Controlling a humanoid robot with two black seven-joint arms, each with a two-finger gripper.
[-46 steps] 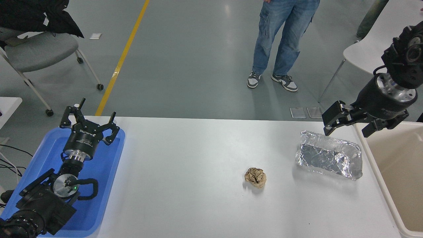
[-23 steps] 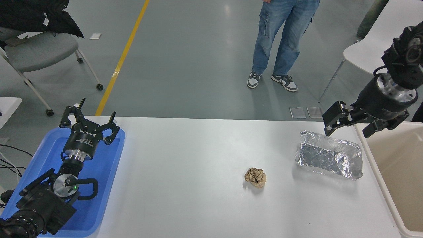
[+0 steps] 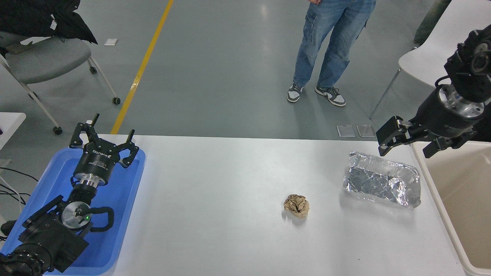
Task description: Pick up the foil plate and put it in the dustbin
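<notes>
So the right pincer [image 3: 408, 143] is spread wide with nothing held in it, parked up in the air just past the far right corner of the foil plate [image 3: 381, 184]. Compared with a second ago it has only been nudged a touch toward the dustbin [image 3: 435, 191] side, barely any shift at all. The foil plate hasn't been budged, so no grab has been made yet; the task is probably still stuck at the approach stage, and a drop down onto the plate's rim is what's needed next.

The foil plate is lying flat on the white surface [image 3: 230, 184], close to the dustbin's near wall but not touching it, with a narrow strip of surface seen between them. That short gap looks handy, since only a small carry over the thick pale rim should be called for once the plate is lifted. The crinkled raised sides look flimsy, so they could easily be crushed or slipped off.

A brown paper ball [image 3: 296, 206] is sat to the left of the foil plate, apart from it, so it likely won't be bumped. Lots of open surface is left beyond that.

The left pincer [image 3: 102, 142] is parked open over the blue tray [image 3: 126, 214], way off from the foil plate. A person's legs [image 3: 326, 50] are seen on the floor beyond the surface's far edge.
</notes>
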